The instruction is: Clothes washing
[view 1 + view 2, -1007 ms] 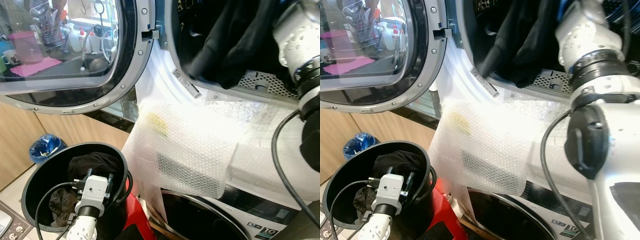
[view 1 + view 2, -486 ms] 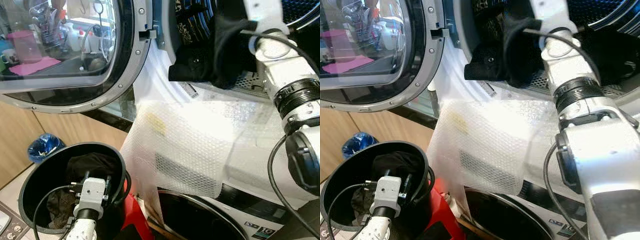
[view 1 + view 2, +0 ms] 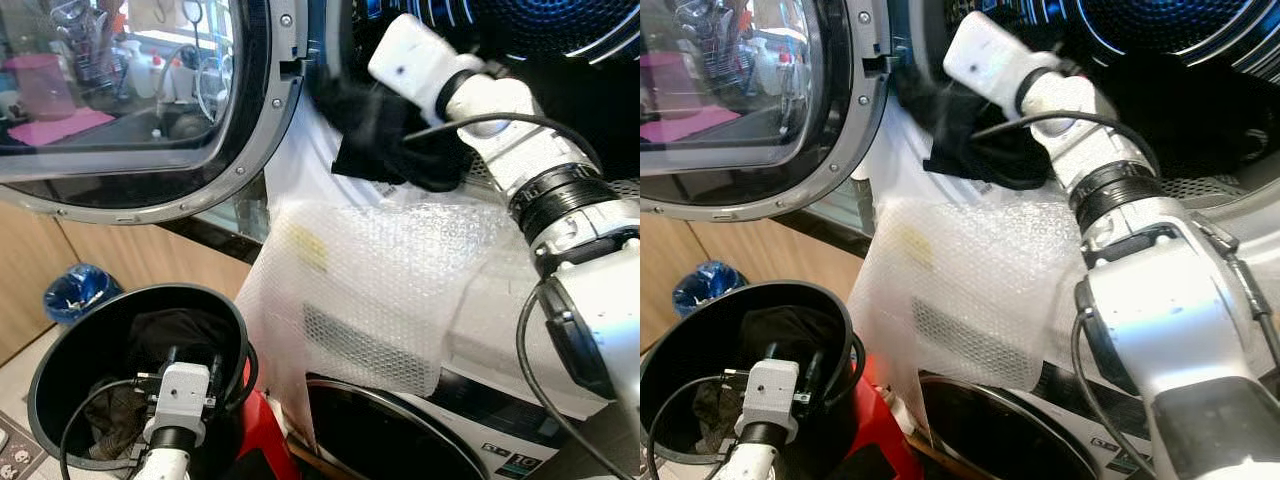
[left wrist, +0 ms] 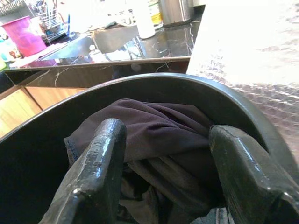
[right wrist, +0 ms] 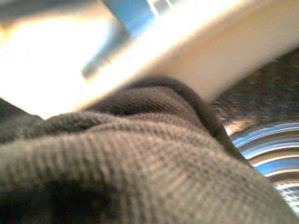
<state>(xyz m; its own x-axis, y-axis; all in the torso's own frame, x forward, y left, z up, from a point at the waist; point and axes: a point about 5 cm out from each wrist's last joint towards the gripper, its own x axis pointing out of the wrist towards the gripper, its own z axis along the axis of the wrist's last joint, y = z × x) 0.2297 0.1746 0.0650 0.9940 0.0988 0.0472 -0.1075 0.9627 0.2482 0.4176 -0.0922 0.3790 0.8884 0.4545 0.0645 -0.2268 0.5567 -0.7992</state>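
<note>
Laundry scene seen from the robot's head, looking down at a front-loading washing machine [image 3: 520, 330] whose round glass door [image 3: 130, 100] is swung open to the left. A sheet of bubble wrap [image 3: 370, 290] is draped over the white front of the machine, below the drum opening [image 3: 540, 60]. The right arm [image 3: 520, 150] is stretched up and across into that opening, and a black garment [image 3: 385, 135] is bunched at the lower left lip of the drum, just past the arm's white wrist camera. The right gripper's fingers are buried in the cloth, so whether they are spread or closed cannot be told; in the right wrist view a dark knitted fabric [image 5: 140, 168] is pressed close to the lens, with the pale door rim behind it.

Lower left, a round black laundry bucket [image 3: 60, 350] is set on the floor beside a red stand [image 3: 265, 440]. The left gripper [image 4: 163, 158] is lowered inside the bucket, its two black fingers [image 4: 100, 158] held wide apart on either side of a crumpled dark purple-brown garment [image 4: 154, 135], with nothing gripped between them. A blue bag [image 3: 75, 295] is seen on the floor beyond the bucket, against a wooden cabinet [image 3: 40, 270]. A kitchen counter with a pink jug [image 4: 23, 35] is visible beyond the bucket's rim
</note>
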